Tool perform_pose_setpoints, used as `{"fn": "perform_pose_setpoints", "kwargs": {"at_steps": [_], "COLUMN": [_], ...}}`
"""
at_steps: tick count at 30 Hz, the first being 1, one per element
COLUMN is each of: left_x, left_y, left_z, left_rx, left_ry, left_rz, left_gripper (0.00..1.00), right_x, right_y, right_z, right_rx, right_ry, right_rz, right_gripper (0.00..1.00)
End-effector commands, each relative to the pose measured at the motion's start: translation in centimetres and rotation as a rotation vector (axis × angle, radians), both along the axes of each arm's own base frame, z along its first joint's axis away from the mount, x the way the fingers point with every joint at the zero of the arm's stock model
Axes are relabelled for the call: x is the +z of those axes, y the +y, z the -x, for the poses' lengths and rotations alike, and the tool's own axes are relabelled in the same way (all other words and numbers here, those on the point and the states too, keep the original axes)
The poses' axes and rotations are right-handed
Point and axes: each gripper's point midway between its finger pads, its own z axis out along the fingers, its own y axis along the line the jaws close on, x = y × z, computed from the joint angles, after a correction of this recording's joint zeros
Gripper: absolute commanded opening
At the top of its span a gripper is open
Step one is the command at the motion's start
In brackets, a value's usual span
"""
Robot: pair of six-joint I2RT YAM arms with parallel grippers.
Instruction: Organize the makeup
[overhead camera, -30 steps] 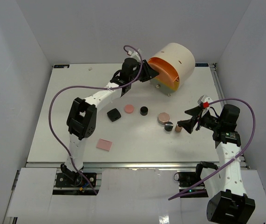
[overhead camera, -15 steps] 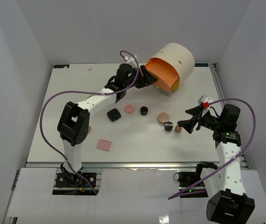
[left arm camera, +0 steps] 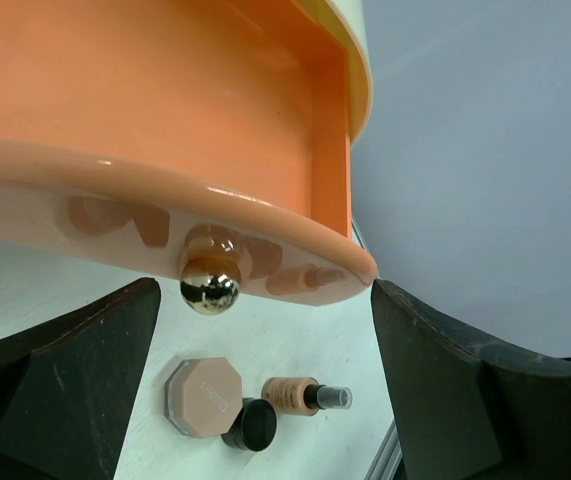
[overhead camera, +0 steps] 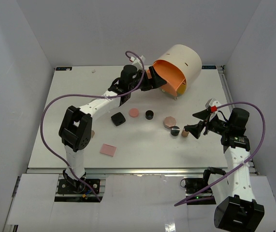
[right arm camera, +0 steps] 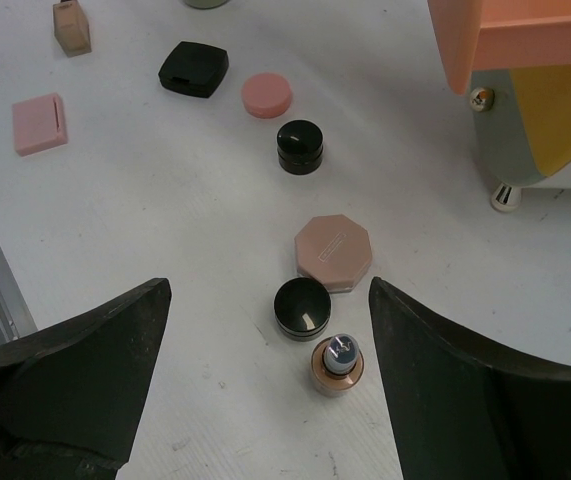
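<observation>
We had left gripper (left arm camera: 265, 340) and right gripper (right arm camera: 270, 375) wide open, empty; nudging the round gold knob (left arm camera: 209, 285) could shove the orange plastic drawer (left arm camera: 155, 120) shut.

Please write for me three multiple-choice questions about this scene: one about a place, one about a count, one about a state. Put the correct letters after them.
1. Where is the tan bottle?
A. Beside a black jar, in front of the right end effector
B. Next to the left arm's base
C. On top of a black case

2. How many round black jars are in view?
A. One
B. Two
C. Four

3. What is the state of the orange drawer?
A. Fully shut
B. Pulled out
C. Removed and lying flat

Answers:
1 A, the right wrist view shows bottle and jar side by side.
2 B, one by the bottle, another near the pink round compact.
3 B, it juts from the cream cylinder.
</observation>
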Motion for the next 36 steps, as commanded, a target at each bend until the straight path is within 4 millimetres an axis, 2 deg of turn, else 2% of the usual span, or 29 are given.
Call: {"fn": "perform_pose_setpoints", "kwargs": {"at_steps": [1, 13, 19, 26, 36], "left_x": [6.2, 5.2, 5.8, 7.9, 8.1], "left_y": [0.9, 0.7, 0.0, -0.7, -2.3], "left_z": [2.1, 2.5, 2.1, 1.4, -0.8], "left_rx": [-0.028, -0.049, -0.064, -0.068, -0.068], "left_ry": [-0.118, -0.097, -0.096, -0.126, -0.109], "left_rz": [0.050, 0.053, 0.084, 0.131, 0.149], "left_gripper": [0.98, 0.97, 0.93, 0.92, 0.92], "right_x": [0.5, 0.4, 0.3, 0.3, 0.4], "right_y": [0.4, 0.4, 0.4, 0.4, 0.3], "right_z": [0.2, 0.2, 0.2, 0.2, 0.2], "right_rx": [0.045, 0.052, 0.051, 0.050, 0.048], "right_ry": [-0.048, -0.048, -0.047, -0.046, -0.048], "right_rz": [-0.002, -0.002, -0.001, -0.001, 0.000], "right_gripper": [0.88, 0.88, 0.88, 0.88, 0.88]}}
